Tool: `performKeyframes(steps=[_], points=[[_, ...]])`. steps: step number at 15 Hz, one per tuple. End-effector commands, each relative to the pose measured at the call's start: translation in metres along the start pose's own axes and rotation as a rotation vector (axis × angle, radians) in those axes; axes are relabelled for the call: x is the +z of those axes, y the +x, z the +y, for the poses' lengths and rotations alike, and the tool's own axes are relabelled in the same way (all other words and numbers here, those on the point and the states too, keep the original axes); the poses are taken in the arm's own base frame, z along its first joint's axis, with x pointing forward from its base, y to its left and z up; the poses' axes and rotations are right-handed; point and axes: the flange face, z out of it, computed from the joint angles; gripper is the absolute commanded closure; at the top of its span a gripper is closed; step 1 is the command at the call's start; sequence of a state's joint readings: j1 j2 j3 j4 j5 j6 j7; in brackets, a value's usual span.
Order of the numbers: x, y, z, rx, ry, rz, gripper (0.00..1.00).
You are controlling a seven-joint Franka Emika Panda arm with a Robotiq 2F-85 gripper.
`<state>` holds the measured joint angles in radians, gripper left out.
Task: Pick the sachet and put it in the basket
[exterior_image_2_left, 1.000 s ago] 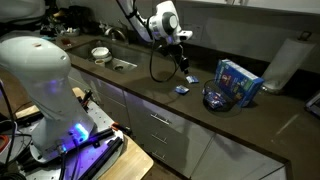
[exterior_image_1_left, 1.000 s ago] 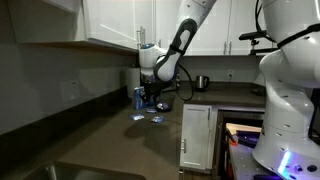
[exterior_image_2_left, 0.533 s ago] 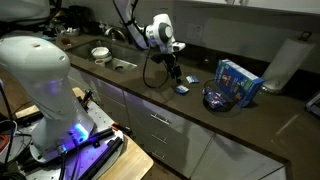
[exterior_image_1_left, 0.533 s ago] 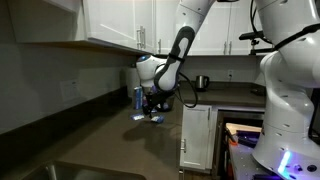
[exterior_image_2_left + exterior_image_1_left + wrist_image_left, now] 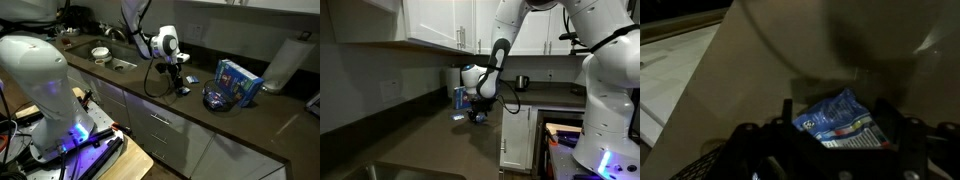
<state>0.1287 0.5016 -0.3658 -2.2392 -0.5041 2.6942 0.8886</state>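
Observation:
The sachet (image 5: 843, 120) is a small flat blue-and-white packet lying on the dark counter. In the wrist view it lies between my two dark fingers. My gripper (image 5: 840, 112) is open and straddles it, low over the counter; it also shows in both exterior views (image 5: 477, 115) (image 5: 181, 87). A second, similar sachet (image 5: 458, 117) lies just beside the gripper. The basket (image 5: 215, 99) is a dark wire bowl on the counter a short way past the gripper. In an exterior view the sachet between the fingers is mostly hidden by the gripper.
A tall upright blue container (image 5: 459, 97) stands behind the sachets. A blue box (image 5: 238, 80) sits behind the basket and a paper towel roll (image 5: 288, 62) beyond it. A bowl (image 5: 100, 53) and a sink (image 5: 121, 64) lie along the counter. An electric kettle (image 5: 522, 82) stands near the wall.
The arm has swung down and lowered the gripper from above the counter until its fingers sit on either side of the sachet. The sachets and the basket have not moved.

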Motion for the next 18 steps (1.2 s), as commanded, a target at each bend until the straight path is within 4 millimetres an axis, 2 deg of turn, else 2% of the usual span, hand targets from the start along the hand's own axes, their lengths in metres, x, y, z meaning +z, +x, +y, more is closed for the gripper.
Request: performKeyframes(steps=[1,4,6,8,10,12,13,15,18], points=[[0.009,0.016,0.003,0.049,0.055,-0.015,0.47],[-0.001,0.022,0.0,0.067,0.08,-0.013,0.67],[-0.015,0.023,-0.003,0.068,0.085,-0.012,0.8],[-0.033,0.024,-0.005,0.061,0.094,0.006,0.93],[-0.055,0.025,-0.007,0.052,0.1,0.033,1.0],[-0.076,0.027,-0.008,0.037,0.099,0.073,1.0],[-0.08,0.029,-0.008,0.028,0.086,0.081,1.0],[-0.08,0.031,-0.007,0.02,0.069,0.082,0.72],[-0.069,0.037,0.001,0.022,0.089,0.068,0.55]])
